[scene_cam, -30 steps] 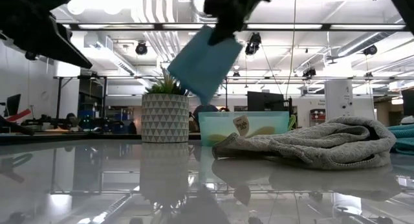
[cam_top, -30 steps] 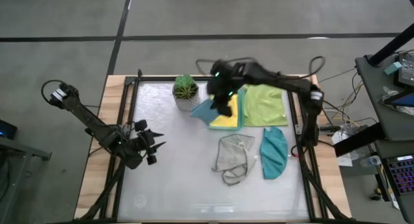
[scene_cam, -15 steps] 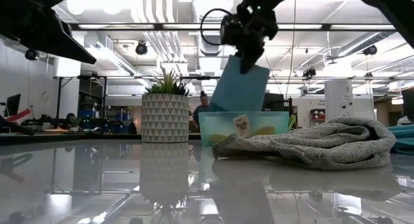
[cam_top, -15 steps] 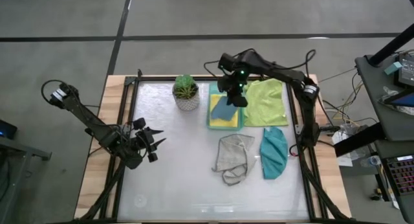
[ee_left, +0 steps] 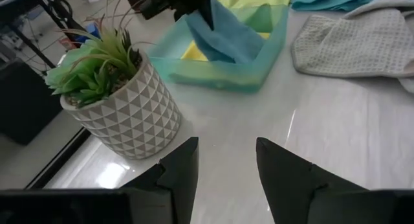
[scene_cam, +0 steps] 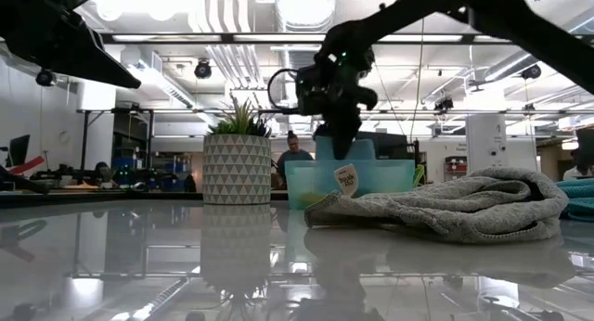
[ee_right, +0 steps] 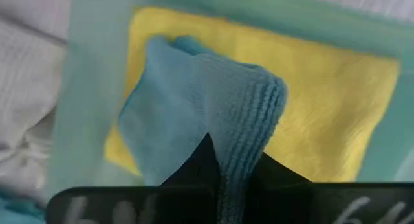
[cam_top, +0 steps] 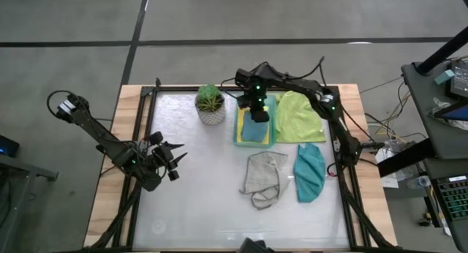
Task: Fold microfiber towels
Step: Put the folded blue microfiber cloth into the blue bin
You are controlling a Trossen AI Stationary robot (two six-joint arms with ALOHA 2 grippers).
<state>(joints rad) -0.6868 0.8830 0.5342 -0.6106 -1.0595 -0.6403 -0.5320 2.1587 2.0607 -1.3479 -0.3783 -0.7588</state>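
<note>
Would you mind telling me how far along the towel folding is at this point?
Done: a folded yellow towel lies in the mint tray. In hand: the right end effector, shut on the light blue towel, holds it over the yellow one. Left: the lime green, teal and grey towels lie unfolded.

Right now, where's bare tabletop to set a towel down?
Free: the wide patch between the left gripper and the grey towel, below the plant. Crowded: right side, with tray, lime towel, teal towel.
</note>
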